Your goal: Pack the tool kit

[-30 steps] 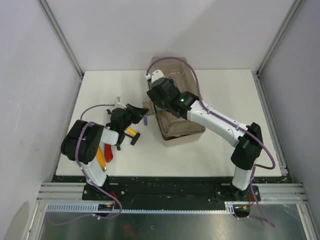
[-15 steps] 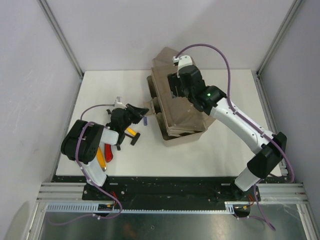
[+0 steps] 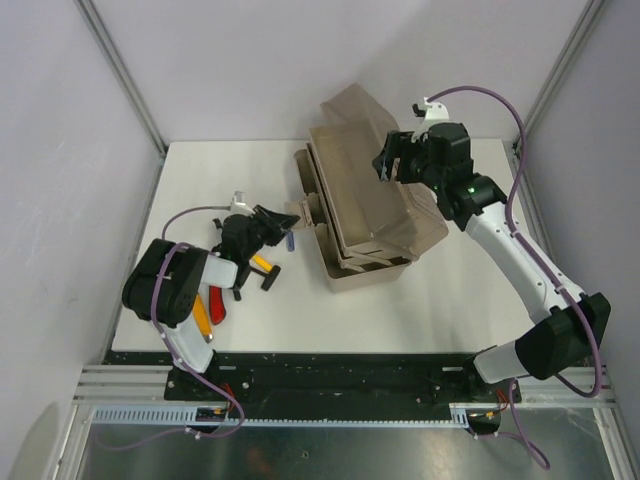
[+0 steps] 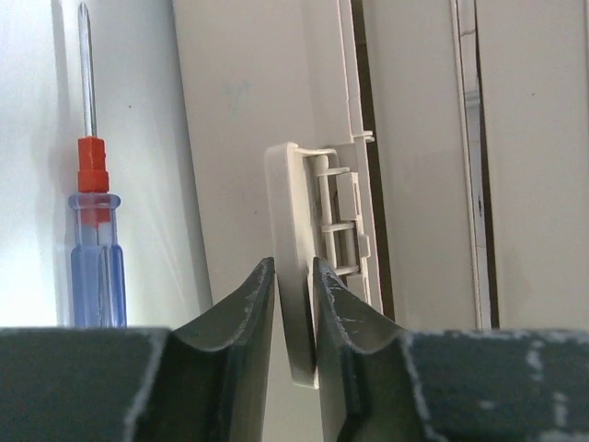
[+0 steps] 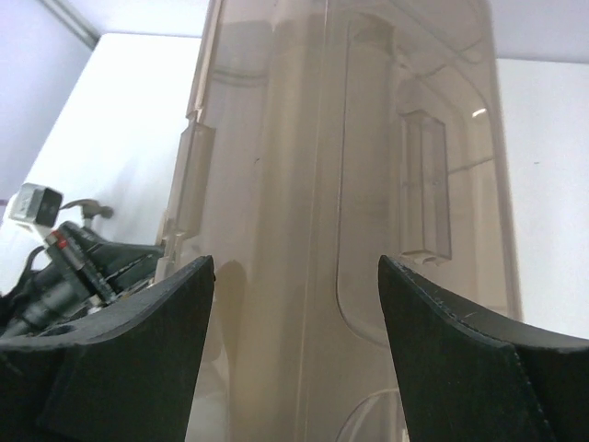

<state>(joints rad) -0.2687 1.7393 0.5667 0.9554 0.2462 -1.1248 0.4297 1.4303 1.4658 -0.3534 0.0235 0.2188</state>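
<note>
White tabletop (image 3: 450, 300): toolbox (image 3: 365, 270) sits centre-rear. Lid (image 3: 375, 200) has swung further open, so loading can likely begin. Right hand (image 3: 392, 160) stands wide beside the lid. Left hand (image 3: 288, 216), narrow, pinches the latch (image 4: 296, 203).

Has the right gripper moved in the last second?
Yes. The right gripper has swung rightward and toward the far edge of the table, from over the left side of the toolbox.
</note>
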